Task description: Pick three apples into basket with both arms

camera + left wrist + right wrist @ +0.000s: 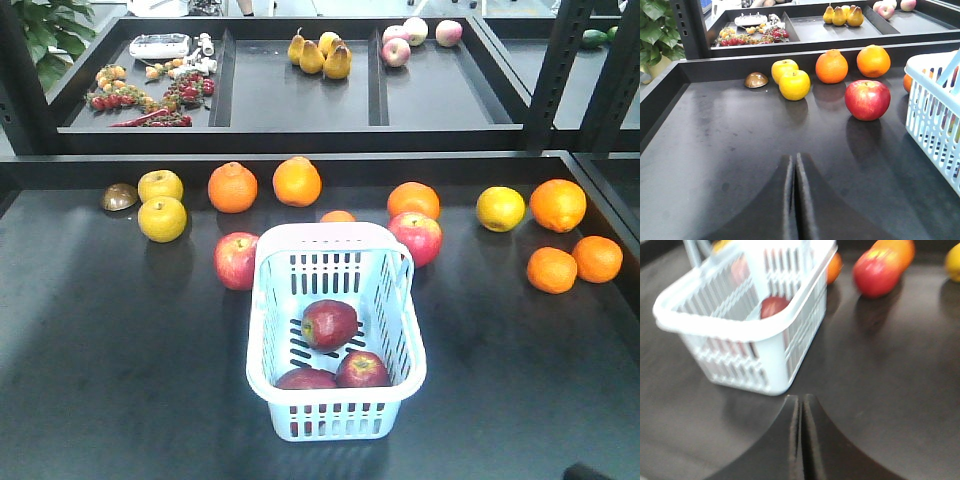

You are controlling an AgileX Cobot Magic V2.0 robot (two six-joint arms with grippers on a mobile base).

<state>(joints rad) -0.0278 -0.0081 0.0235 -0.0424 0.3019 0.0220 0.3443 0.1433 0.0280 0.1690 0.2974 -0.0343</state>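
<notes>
Dark and matte, the counter [120, 340] is walled by a raised black rim, with a second tier of black trays [300, 95] behind its back edge holding pears [320, 55], pale apples [415, 40] and small red and yellow produce.

Near the middle of the counter, toward the front edge, sits the basket [400, 340]. Its long axis runs roughly front to back, skewed slightly, and its handle [330, 238] lies folded over the far end. Three dark red apples lie inside: one [329, 323] in the middle of the slotted floor, and two touching side by side against the near wall, the left one [305, 379] partly hidden by the rim and the right one [362, 369] with its stem end up.

Outside, a red apple [236, 260] rests just beside the basket's far left corner, and another red apple [416, 238] just beside its far right corner. An orange [338, 216] peeks out behind the handle. Along the back edge stand more oranges [297, 181], two yellow fruits [161, 218] and a brown half-shell [120, 197] at the left; a yellow fruit [500, 208] and three oranges [557, 204] sit toward the right edge.

Neither arm shows clearly in the front view. The left gripper [795, 200] hangs low over bare counter left of the basket, its two black fingers pressed together with only a thin seam between, holding nothing. The right gripper [801, 440], in a blurred view, is likewise closed to a seam and empty, near the basket's corner.
</notes>
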